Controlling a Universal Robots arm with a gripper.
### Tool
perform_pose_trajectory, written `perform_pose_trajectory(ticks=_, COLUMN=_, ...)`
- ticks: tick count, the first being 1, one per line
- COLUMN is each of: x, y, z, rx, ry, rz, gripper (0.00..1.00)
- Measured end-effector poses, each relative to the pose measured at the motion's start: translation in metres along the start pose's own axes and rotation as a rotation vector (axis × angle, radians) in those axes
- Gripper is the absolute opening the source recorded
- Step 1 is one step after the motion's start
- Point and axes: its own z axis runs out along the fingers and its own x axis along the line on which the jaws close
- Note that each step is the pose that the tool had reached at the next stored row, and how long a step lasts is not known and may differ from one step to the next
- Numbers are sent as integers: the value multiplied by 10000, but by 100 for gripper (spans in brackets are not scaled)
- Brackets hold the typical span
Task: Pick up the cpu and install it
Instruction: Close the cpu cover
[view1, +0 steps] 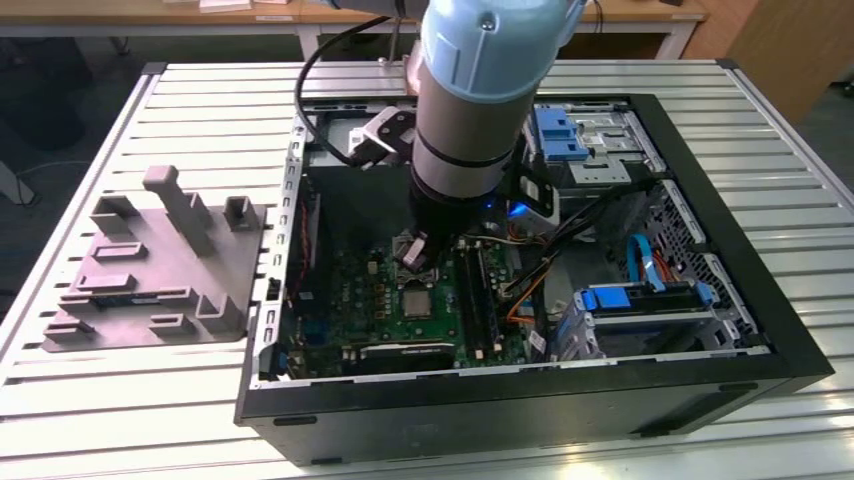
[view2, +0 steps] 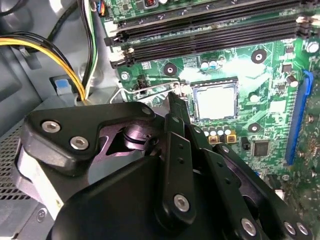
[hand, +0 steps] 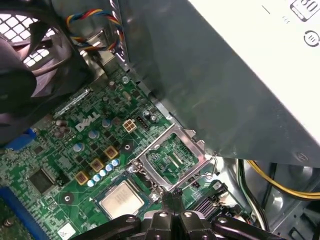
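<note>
arm (view1: 461, 120) over open pc case (view1: 747, 250), mobo (view1: 400, 300)

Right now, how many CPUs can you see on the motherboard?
1. The cpu sits in its socket on the motherboard, just beyond the end effector, in both wrist views. Others may be hidden.

Workshop: open computer case (view1: 747, 330) on slatted aluminium workbench (view1: 200, 90).

We see the cpu (view2: 216, 101) seated in its socket, open from above. RAM slots (view2: 210, 30) fence one side, the raised load plate (hand: 172, 155) stands just beside it, yellow cables (view2: 55, 55) and the metal drive housing (hand: 210, 90) crowd nearby.
</note>
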Motion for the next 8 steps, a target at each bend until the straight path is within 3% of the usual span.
perform_pose_trajectory(ticks=4, x=-23, y=-23, z=4, rx=-139, ry=-147, rz=-106, gripper=11)
perform_pose_trajectory(ticks=8, x=-79, y=-47, z=16, rx=-167, ry=-170, rz=-138, gripper=11)
